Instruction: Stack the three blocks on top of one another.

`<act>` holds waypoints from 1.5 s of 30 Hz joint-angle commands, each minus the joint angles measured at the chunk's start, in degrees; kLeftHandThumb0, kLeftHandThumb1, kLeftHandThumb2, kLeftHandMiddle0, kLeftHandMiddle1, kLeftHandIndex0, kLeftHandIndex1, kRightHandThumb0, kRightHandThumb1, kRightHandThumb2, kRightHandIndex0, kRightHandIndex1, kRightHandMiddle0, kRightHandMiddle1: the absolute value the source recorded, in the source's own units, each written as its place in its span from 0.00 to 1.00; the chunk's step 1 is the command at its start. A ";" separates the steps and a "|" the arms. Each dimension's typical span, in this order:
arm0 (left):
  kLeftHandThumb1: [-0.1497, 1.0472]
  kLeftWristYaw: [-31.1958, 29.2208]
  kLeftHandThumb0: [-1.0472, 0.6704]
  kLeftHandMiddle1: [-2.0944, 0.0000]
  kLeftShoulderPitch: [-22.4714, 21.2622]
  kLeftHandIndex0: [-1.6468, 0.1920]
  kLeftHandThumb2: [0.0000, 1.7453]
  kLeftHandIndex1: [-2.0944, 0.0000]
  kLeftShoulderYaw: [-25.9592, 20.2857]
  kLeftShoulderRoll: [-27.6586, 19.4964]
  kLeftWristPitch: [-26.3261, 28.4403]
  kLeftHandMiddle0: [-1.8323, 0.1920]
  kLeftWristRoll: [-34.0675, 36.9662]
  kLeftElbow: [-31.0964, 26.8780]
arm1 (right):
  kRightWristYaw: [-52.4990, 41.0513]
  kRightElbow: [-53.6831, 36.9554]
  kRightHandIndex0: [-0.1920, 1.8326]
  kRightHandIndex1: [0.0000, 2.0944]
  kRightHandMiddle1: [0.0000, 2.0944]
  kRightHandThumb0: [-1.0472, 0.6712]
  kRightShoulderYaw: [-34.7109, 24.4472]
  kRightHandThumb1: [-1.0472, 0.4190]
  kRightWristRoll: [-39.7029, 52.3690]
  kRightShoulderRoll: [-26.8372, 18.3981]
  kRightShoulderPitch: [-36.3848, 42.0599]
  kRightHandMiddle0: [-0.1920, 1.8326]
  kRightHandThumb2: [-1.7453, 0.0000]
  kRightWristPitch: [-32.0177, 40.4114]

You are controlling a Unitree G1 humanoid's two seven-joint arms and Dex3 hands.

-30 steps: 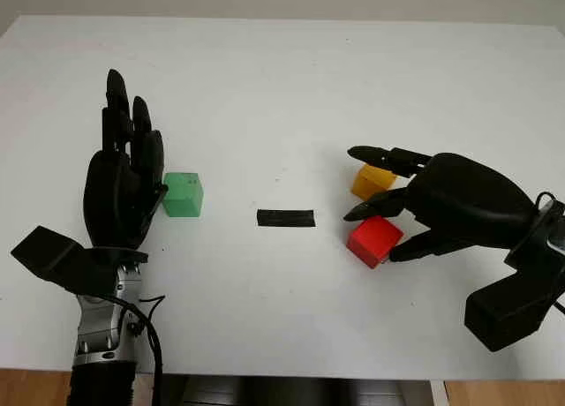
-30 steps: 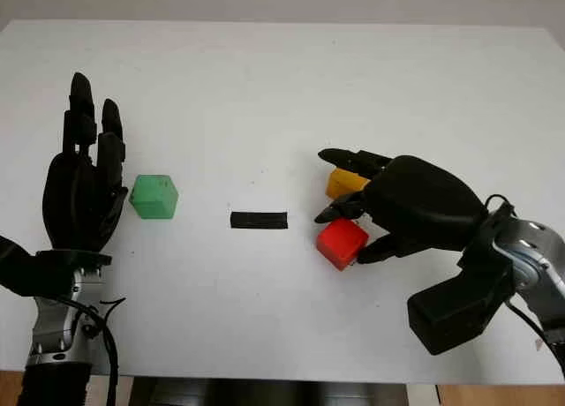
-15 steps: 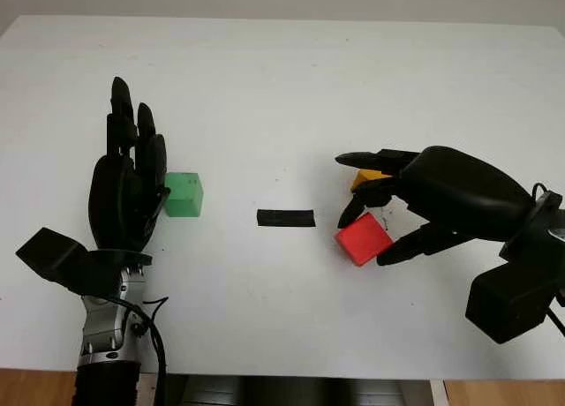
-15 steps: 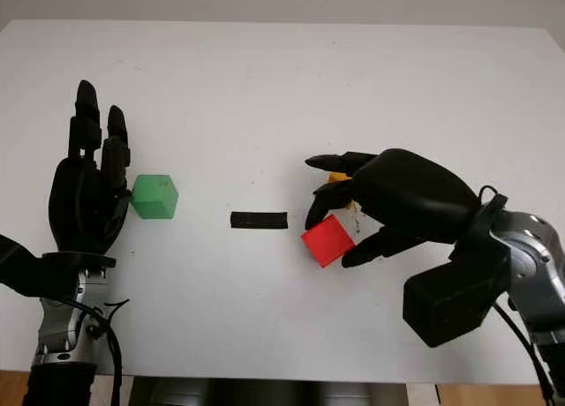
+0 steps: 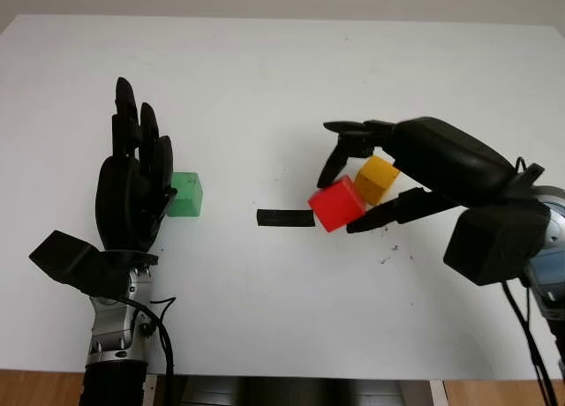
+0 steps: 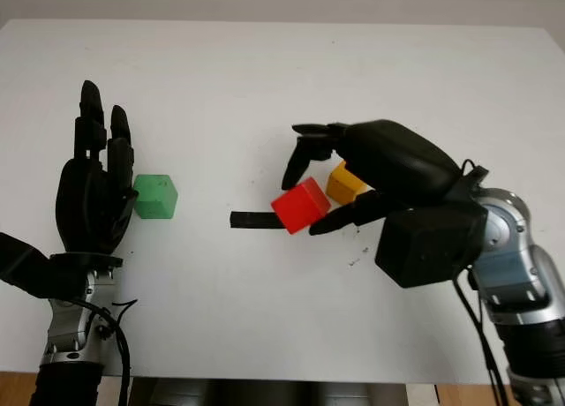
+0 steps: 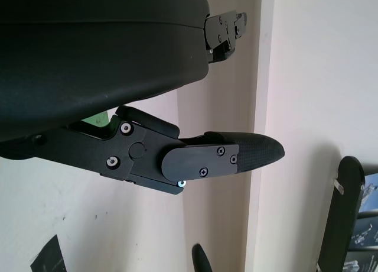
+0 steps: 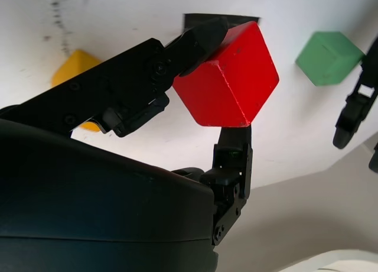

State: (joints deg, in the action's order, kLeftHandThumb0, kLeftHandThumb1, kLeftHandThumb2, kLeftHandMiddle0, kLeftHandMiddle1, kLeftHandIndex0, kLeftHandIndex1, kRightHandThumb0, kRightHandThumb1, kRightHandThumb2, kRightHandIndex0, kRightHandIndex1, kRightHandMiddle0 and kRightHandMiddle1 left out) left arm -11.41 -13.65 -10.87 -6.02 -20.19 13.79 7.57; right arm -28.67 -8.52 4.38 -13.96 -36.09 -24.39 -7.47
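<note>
At the far left the left hand (image 5: pixel 132 194) stands edge-on over the table (image 5: pixel 265 71), released and holding nothing. Its palm faces the green block (image 6: pixel 155 197), and from the left eye its fingers cover that block's near left edge, so contact between them cannot be judged; from the right eye the fingers sit just beside the block. In the left wrist view only a sliver of green (image 7: pixel 94 119) peeks out behind the hand's shell.

Toward the middle lies a short black strip (image 5: pixel 284 218), flat on the table. Its right end runs under the red block (image 5: pixel 336 205) as seen from the head, and how much of it is covered is hard to say.

The right hand (image 5: pixel 371 181) grasps the red block, tilted, with one finger coming down over its upper left and another pressed at its lower right. The right wrist view shows the block pinched between fingertips (image 8: pixel 204 35) with white table behind it, seemingly off the surface.

The yellow block (image 5: pixel 376 179) sits on the table just behind and right of the red one, under the arch of the hand. Its far side is hidden by the palm, and whether the two blocks touch cannot be made out.
</note>
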 commanded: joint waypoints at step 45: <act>1.00 -0.56 0.23 1.00 1.68 1.00 0.29 1.00 0.83 0.11 1.19 1.00 0.18 -2.73 | 9.77 12.62 0.15 0.01 0.83 0.35 8.66 0.05 -3.25 19.03 -0.25 0.24 0.97 12.07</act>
State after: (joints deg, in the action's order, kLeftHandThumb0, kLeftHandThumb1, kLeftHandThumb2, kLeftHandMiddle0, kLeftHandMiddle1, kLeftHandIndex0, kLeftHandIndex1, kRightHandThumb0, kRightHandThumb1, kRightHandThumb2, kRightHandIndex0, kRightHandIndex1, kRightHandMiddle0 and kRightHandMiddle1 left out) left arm -12.05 -12.48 -10.03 -5.78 -19.05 14.12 5.85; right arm -19.34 5.13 12.77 -16.64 -16.49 -25.19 5.26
